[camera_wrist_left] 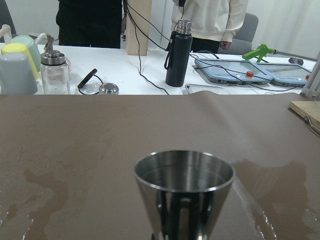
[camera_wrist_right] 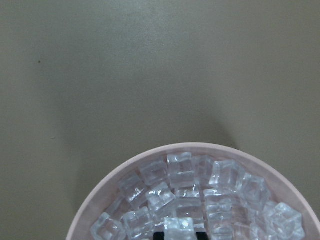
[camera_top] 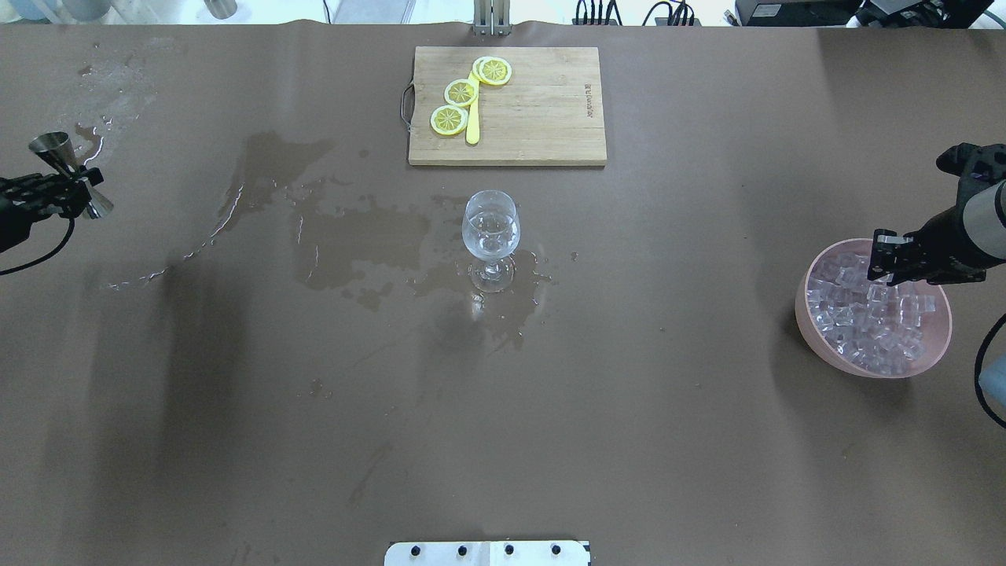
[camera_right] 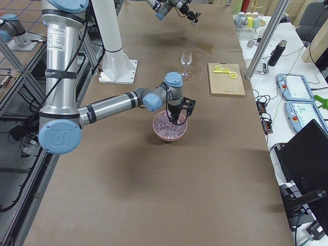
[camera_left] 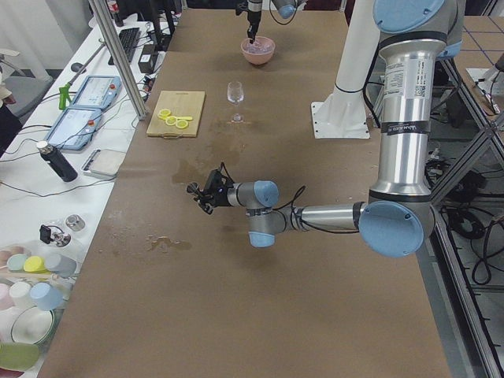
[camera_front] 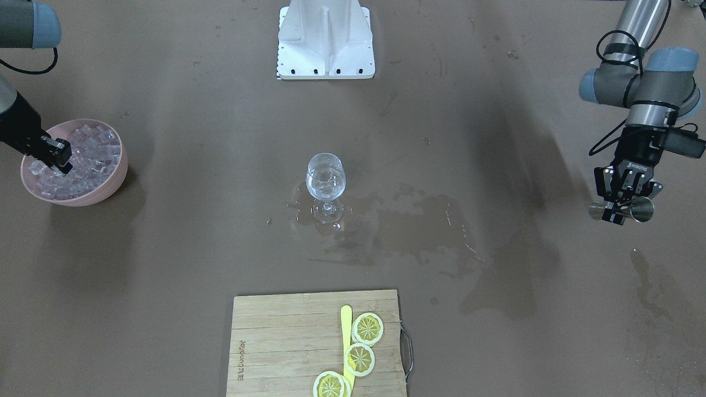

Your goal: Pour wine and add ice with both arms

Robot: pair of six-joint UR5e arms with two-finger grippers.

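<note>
Right claw [camera_top: 880, 270] angled down into ice [camera_top: 864, 326].

Steel jigger [camera_wrist_left: 184, 175] fills lower centre, mouth up, rim level; contents not readable. Brown desk [camera_wrist_left: 100, 130] runs behind it, with wet patches [camera_wrist_left: 42, 182] to left and right. Board corner [camera_wrist_left: 306, 107] shows at right edge. Beyond, a white desk [camera_wrist_left: 145, 82] carries a black bottle [camera_wrist_left: 178, 55], a glass jar [camera_wrist_left: 54, 75] with metal top, mugs [camera_wrist_left: 17, 65] far left, two tablets [camera_wrist_left: 232, 69] and a green tool [camera_wrist_left: 260, 50]. Cables [camera_wrist_left: 142, 60] trail across it. Two people [camera_wrist_left: 210, 20] stand behind, torsos only: one dark-clad, one in cream.
</note>
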